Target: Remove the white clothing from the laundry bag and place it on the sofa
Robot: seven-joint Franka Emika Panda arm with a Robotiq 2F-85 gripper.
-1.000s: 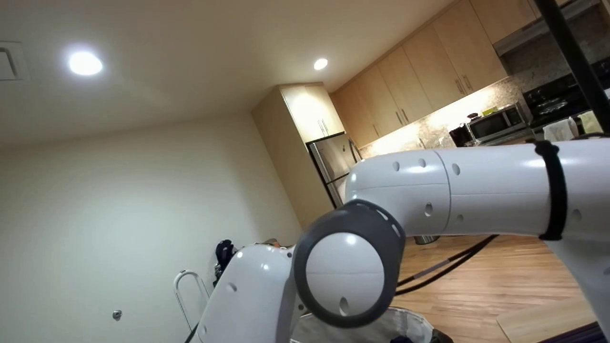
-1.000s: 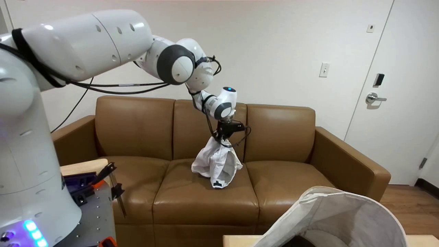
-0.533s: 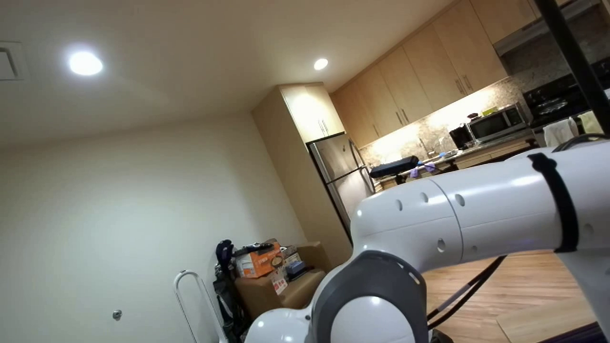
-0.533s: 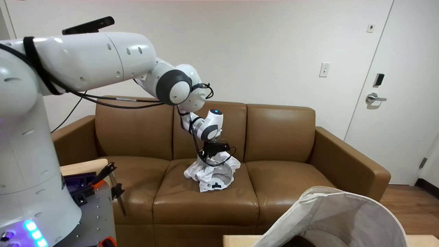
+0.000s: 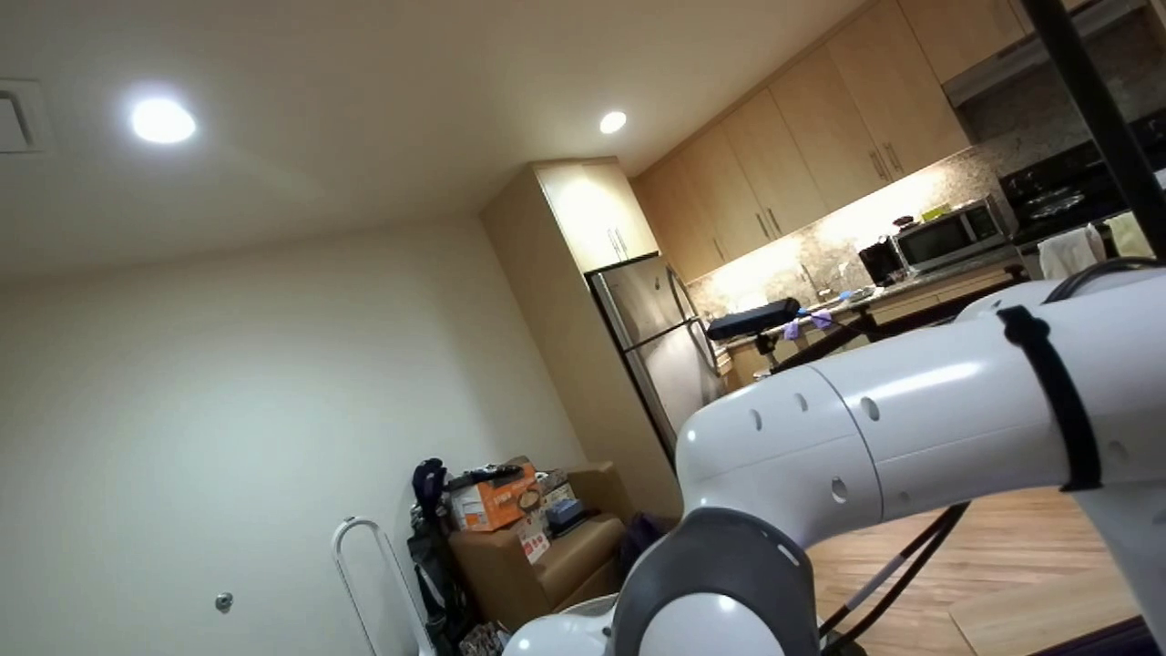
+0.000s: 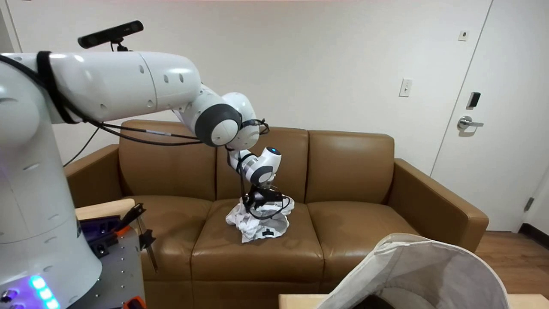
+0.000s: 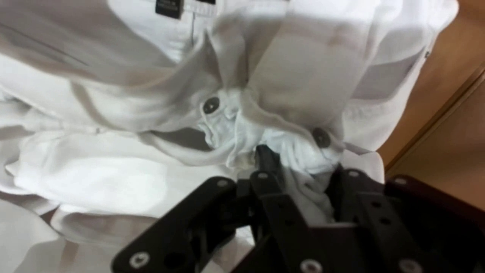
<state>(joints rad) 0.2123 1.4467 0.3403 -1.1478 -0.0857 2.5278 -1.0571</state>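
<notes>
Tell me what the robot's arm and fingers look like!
The arm is smooth, rounded and shiny white, with dark grey rings on some joints, a black strap and black cables. A small blue light glows near its end. The fingers are black, with round silvery dots.

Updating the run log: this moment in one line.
white clothing: out of laundry bag, on sofa, middle seat | gripper: straddling bunched clothing | release: cannot confirm

Silvery fridge [image 5: 674, 364], microwave [image 5: 945, 240] below pale wooden cupboards [image 5: 806, 137].
</notes>
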